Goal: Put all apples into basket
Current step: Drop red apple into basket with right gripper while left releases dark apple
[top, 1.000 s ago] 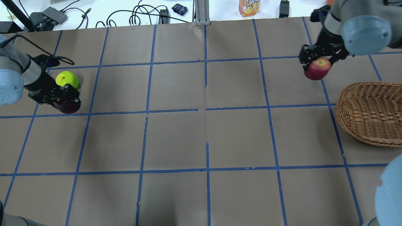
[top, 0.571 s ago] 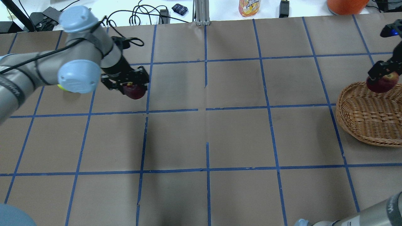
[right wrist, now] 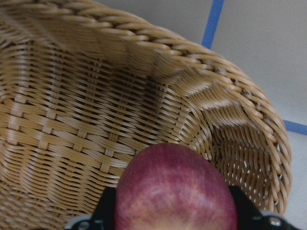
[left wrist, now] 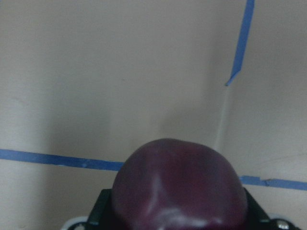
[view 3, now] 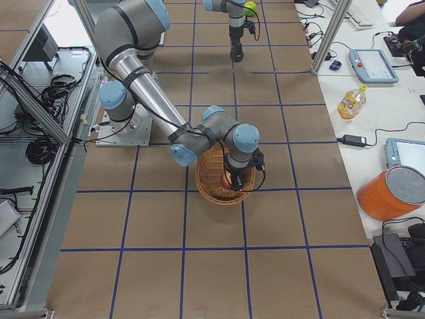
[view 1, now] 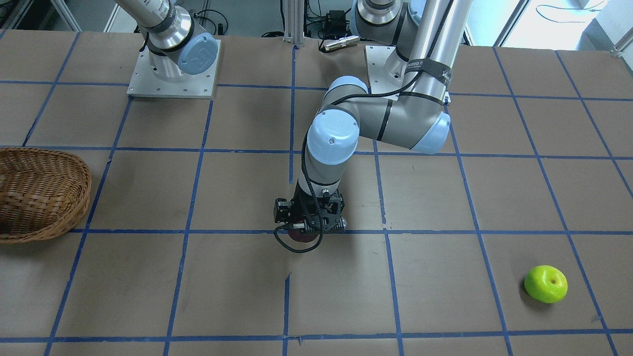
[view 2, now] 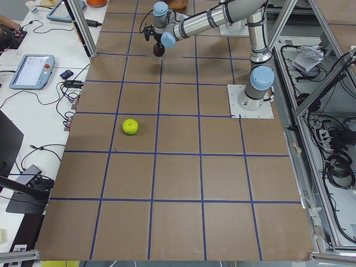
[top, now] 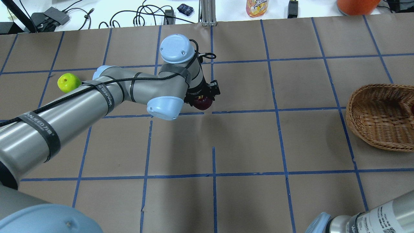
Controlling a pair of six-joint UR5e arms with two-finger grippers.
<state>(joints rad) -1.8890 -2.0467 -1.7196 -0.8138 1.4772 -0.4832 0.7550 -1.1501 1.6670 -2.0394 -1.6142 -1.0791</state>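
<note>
My left gripper (top: pixel 202 97) is shut on the dark purple apple (top: pixel 203 103) and holds it over the middle of the table; the apple fills the bottom of the left wrist view (left wrist: pixel 177 187). The lime green apple (top: pixel 69 82) lies alone on the table at the far left. My right gripper (view 3: pixel 232 174) is shut on the red apple (right wrist: pixel 175 191) and holds it low inside the wicker basket (right wrist: pixel 72 120), which stands at the table's right end (top: pixel 372 123). The right gripper is out of the overhead view.
A drink bottle (top: pixel 257 7), cables and an orange bucket (top: pixel 355 5) sit beyond the table's far edge. The two arm bases (view 1: pixel 173 74) stand at the robot's side of the table. Blue tape lines grid the brown table.
My left arm has carried the purple apple from beside the green apple to the table's middle. My right arm has carried the red apple rightward, over the basket rim and in.
</note>
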